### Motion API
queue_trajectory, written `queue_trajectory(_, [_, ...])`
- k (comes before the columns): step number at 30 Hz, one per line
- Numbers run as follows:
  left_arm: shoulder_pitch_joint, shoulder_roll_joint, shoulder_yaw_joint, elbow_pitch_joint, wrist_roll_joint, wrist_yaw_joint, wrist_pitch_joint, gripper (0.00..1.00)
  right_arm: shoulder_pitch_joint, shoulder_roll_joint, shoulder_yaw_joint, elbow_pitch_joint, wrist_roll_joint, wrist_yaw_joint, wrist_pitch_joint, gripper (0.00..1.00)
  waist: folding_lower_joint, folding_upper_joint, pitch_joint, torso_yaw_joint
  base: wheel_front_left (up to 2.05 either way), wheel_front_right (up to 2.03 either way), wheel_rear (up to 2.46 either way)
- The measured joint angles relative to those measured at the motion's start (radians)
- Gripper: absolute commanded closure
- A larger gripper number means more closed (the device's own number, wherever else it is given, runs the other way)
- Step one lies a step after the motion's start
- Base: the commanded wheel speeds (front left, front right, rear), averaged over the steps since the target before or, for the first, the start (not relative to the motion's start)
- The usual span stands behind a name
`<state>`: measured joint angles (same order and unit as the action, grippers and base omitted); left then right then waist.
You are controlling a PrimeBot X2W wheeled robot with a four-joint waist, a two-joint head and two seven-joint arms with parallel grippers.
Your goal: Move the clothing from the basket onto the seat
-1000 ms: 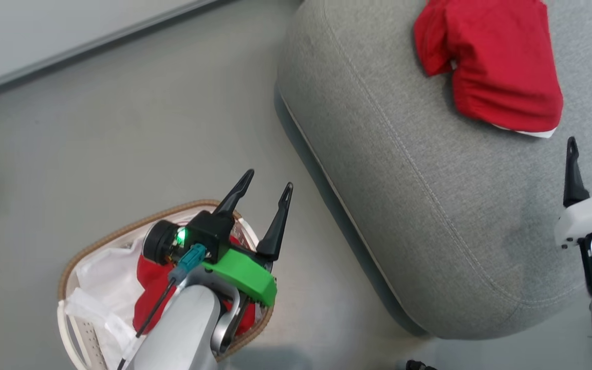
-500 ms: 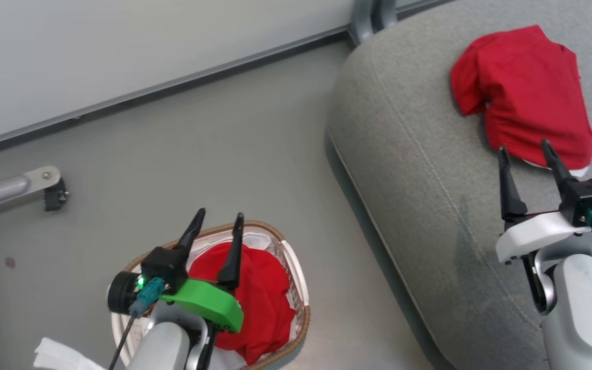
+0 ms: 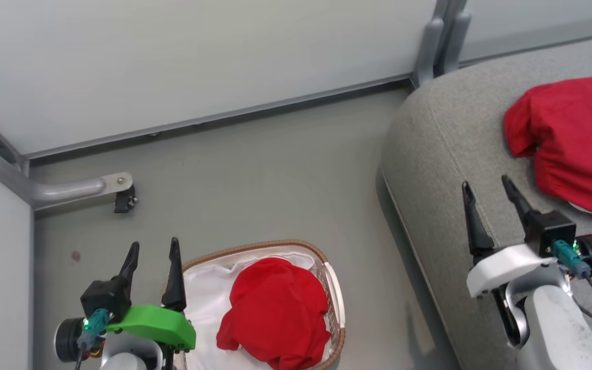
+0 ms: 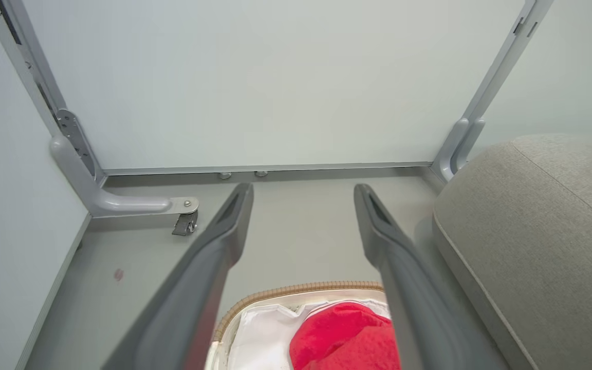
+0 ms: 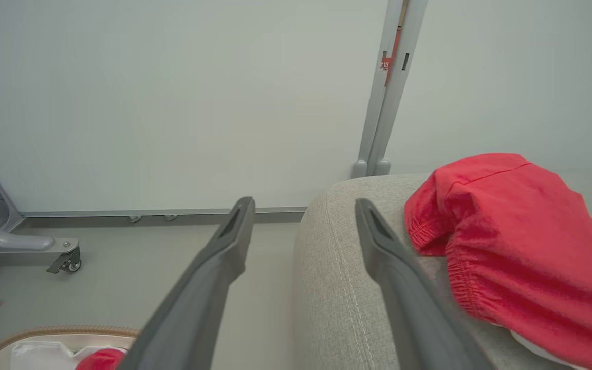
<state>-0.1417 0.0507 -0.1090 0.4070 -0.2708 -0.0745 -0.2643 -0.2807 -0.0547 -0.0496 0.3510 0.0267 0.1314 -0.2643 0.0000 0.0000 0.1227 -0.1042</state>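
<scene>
A red piece of clothing [image 3: 275, 313] lies bunched in the white basket [image 3: 334, 288] with a brown woven rim, on the floor at the lower middle of the head view. Another red garment [image 3: 573, 144] rests on the light grey seat [image 3: 429, 169] at the right. My left gripper [image 3: 153, 251] is open with nothing in it, just left of the basket. My right gripper [image 3: 486, 184] is open and empty above the seat's near left part, left of the red garment [image 5: 512, 246]. The left wrist view looks past the open left gripper [image 4: 302, 191] at the basket [image 4: 296, 289] and the clothing [image 4: 347, 336].
A white partition wall [image 3: 198, 61] runs along the back, with a grey caster foot [image 3: 77, 187] at the left and a grey post [image 3: 437, 43] behind the seat. Bare grey floor [image 3: 255, 180] lies between the basket and the wall.
The head camera has swung, shifting the whole scene right and down. My left gripper has moved from over the basket to its left side. The right gripper has come away from the garment on the seat.
</scene>
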Motion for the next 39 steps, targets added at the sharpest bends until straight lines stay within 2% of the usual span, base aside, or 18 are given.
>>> queue_trajectory(11, [0.083, 0.000, 0.061, -0.013, 0.008, -0.004, 0.000, 0.00, 0.067, 0.005, 0.034, 0.025, 0.037, 0.000, 0.000, 0.00, 0.0000, 0.0000, -0.076, 0.043, 0.00, 0.00, 0.00])
queue_trajectory(17, [0.090, -0.001, 0.052, -0.012, 0.007, -0.009, 0.000, 0.00, 0.065, 0.005, 0.043, 0.017, 0.046, 0.000, 0.000, 0.00, 0.0000, 0.0000, -0.060, 0.040, 0.00, 0.00, 0.00])
queue_trajectory(26, [-0.010, -0.001, 0.001, 0.042, -0.003, -0.032, 0.000, 0.00, -0.008, 0.005, 0.064, -0.045, 0.067, 0.000, 0.000, 0.00, 0.0000, 0.0000, 0.032, 0.029, 0.00, 0.00, 0.00])
queue_trajectory(33, [-0.146, -0.001, -0.060, 0.147, -0.001, -0.052, 0.000, 0.00, -0.096, 0.005, 0.102, -0.111, 0.100, 0.000, 0.000, 0.00, 0.0000, 0.0000, 0.146, 0.014, 0.00, 0.00, 0.00])
queue_trajectory(39, [-0.265, 0.021, -0.190, 0.249, -0.045, -0.053, 0.000, 0.00, -0.160, 0.005, 0.134, -0.161, 0.125, 0.000, 0.000, 0.00, 0.0000, 0.0000, 0.254, -0.005, 0.00, 0.00, 0.00])
